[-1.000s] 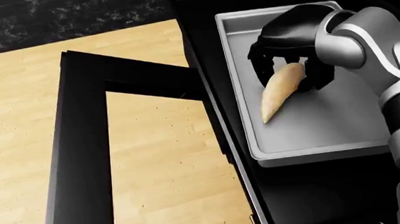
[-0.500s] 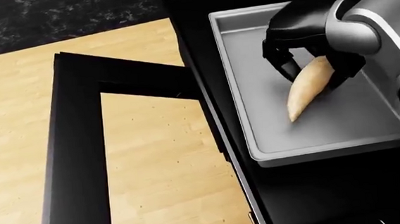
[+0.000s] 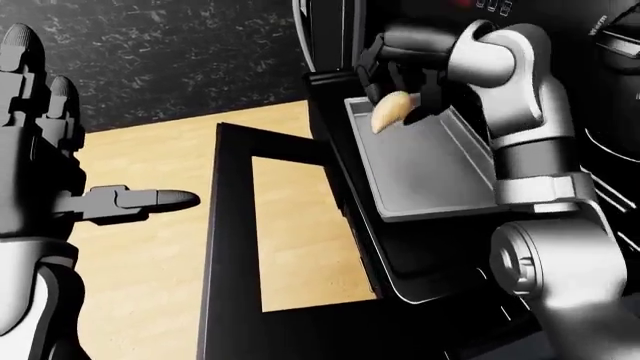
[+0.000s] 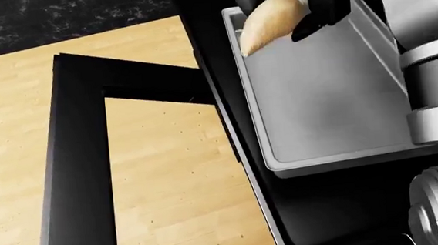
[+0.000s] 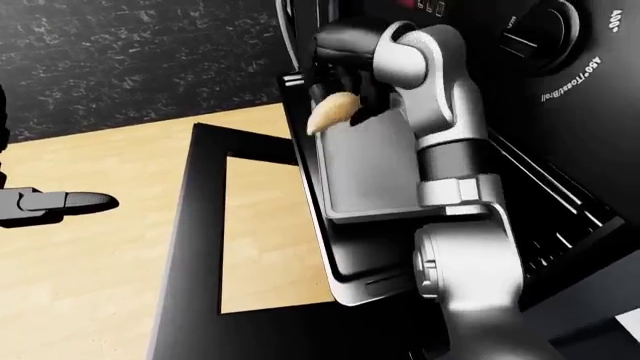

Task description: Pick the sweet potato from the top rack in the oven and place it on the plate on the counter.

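Note:
The sweet potato (image 4: 268, 23), pale tan and tapered, hangs in my right hand (image 3: 400, 86) above the top end of the grey baking tray (image 4: 326, 109). The black fingers (image 3: 378, 66) close round its upper part; its tip points down and to the left. The tray rests on the pulled-out oven rack. My left hand (image 3: 60, 187) is raised at the left of the left-eye view, open and empty, with one finger (image 3: 140, 199) stretched to the right. No plate or counter shows in any view.
The open oven door (image 3: 232, 247) lies flat, its glass window showing the wooden floor (image 4: 18, 130). The oven body with its control knob (image 5: 545, 30) stands at the right. A dark speckled wall (image 3: 170, 52) runs across the top left.
My right hand has lifted the sweet potato off the tray and carried it toward the tray's top left corner. The picture has shifted slightly.

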Controlling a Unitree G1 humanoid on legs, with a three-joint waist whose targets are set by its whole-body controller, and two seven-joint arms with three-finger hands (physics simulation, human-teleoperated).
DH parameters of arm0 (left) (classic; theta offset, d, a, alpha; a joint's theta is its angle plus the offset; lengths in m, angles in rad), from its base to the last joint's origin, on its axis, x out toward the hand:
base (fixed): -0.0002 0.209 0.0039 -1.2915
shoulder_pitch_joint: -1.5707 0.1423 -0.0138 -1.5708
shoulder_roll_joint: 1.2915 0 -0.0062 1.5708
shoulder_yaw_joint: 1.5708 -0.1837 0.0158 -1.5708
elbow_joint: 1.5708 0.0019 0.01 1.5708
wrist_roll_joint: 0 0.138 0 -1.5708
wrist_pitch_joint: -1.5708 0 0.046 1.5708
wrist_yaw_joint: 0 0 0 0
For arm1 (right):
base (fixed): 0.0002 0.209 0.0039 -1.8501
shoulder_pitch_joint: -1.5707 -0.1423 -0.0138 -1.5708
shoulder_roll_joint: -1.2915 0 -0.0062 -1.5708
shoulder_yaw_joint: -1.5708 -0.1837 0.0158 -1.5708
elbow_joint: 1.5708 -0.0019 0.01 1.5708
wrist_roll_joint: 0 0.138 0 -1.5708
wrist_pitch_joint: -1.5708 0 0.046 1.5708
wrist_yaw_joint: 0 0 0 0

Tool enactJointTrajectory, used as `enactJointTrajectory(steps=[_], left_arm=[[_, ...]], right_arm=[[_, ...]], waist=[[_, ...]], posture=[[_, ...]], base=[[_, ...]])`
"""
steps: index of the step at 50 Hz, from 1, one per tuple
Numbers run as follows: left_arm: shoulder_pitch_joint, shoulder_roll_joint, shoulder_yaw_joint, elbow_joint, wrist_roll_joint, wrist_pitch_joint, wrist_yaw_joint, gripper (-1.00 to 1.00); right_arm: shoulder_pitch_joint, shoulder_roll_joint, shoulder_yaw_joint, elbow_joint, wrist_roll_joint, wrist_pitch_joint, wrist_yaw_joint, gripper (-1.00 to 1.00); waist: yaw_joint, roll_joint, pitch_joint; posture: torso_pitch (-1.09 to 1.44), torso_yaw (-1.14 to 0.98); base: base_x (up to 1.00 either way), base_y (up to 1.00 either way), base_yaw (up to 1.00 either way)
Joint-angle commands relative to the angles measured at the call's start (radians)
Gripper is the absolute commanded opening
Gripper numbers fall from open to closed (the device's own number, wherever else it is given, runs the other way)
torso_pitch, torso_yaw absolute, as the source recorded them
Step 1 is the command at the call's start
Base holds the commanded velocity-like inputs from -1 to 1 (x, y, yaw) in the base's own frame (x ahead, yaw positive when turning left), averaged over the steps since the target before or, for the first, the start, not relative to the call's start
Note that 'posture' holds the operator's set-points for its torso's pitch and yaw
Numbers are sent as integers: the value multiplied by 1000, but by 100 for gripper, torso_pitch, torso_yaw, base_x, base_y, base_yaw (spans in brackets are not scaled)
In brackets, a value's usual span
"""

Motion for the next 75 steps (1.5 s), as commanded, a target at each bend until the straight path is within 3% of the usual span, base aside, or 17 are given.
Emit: enactJointTrajectory(steps=[1, 11, 14, 20, 27, 30, 31, 36, 43, 47, 48, 51, 54, 58, 61, 65, 75], left_arm=[[-18, 12, 5, -20, 7, -31, 5, 100], [3, 2, 18, -11, 10, -59, -4, 100], [4, 3, 16, -9, 13, -61, -4, 100], [0, 7, 19, -20, 15, -44, -4, 100], [-15, 13, 16, -24, 11, -26, -3, 100], [-13, 13, 20, -24, 9, -28, -4, 100], [-14, 14, 22, -26, 8, -23, -4, 100], [-37, 27, 20, -48, 1, 24, 0, 100], [-61, 39, 14, -76, 2, 80, 5, 100], [-52, 35, 19, -72, 5, 70, 1, 100], [-44, 33, 18, -66, 7, 56, -1, 100], [-25, 24, 24, -51, 9, 25, -8, 100], [-21, 22, 23, -48, 12, 18, -8, 100], [-26, 23, 16, -50, 19, 26, -7, 100], [-35, 23, 3, -52, 25, 38, -4, 100], [-37, 20, 1, -52, 32, 39, -6, 100], [-54, 14, -18, -38, 39, 33, -8, 100]], right_arm=[[-20, 23, -12, -99, 120, 99, 46, -100], [-59, 56, 15, -199, 317, 298, 18, -100], [-45, 59, 30, -218, 310, 292, 35, -100], [-51, 62, 25, -208, 291, 286, 17, -100], [-39, 69, 23, -239, 301, 327, 42, -100], [-33, 72, 25, -241, 301, 335, 35, -100], [-31, 76, 24, -243, 306, 338, 31, -100], [-30, 79, 26, -244, 313, 344, 29, -100], [-10, 76, 20, -275, 320, 372, 18, -100], [-4, 83, 22, -298, 334, 399, 28, -100], [5, 82, 25, -307, 327, 404, 24, -100], [17, 103, 8, -334, 374, 430, 26, -100], [13, 119, -1, -356, 409, 542, -21, -100], [38, 132, 2, -449, 465, 621, -90, -100], [67, 131, 12, -503, 499, 660, -92, -100], [86, 134, 15, -554, 519, 691, -107, -100], [221, 164, -17, -799, 627, 841, -228, -100]], waist=[[1, 2, -26], [0, 2, -29], [0, 4, -83], [0, -71, -65], [35, -8, -44], [46, 108, -60], [51, 65, -44], [43, 55, -75], [31, 52, -34], [24, -36, -35], [-5, 3, -26], [20, -75, -82], [12, -48, -21], [-14, 4, 3], [-53, 108, 11], [-43, 79, -27], [6, -40, -18]], posture=[[0, 0], [0, 0], [0, 0], [0, 0], [0, 0], [0, 0], [0, 0], [0, 0], [0, 0], [0, 0], [0, 0], [0, 0], [0, 0], [0, 0], [0, 0], [0, 0], [0, 0]], base=[[0, 0, 0], [0, 0, 0], [-54, 7, 0], [-100, 32, 0], [-100, 33, 0], [-100, 35, 0], [-100, 36, 0], [-100, 37, 0], [-100, 19, 0], [-100, 0, 0], [-100, 0, 0], [-100, 0, 0], [0, 0, 0], [0, 0, 0], [0, 0, 0], [0, 0, 0], [0, 0, -3]])
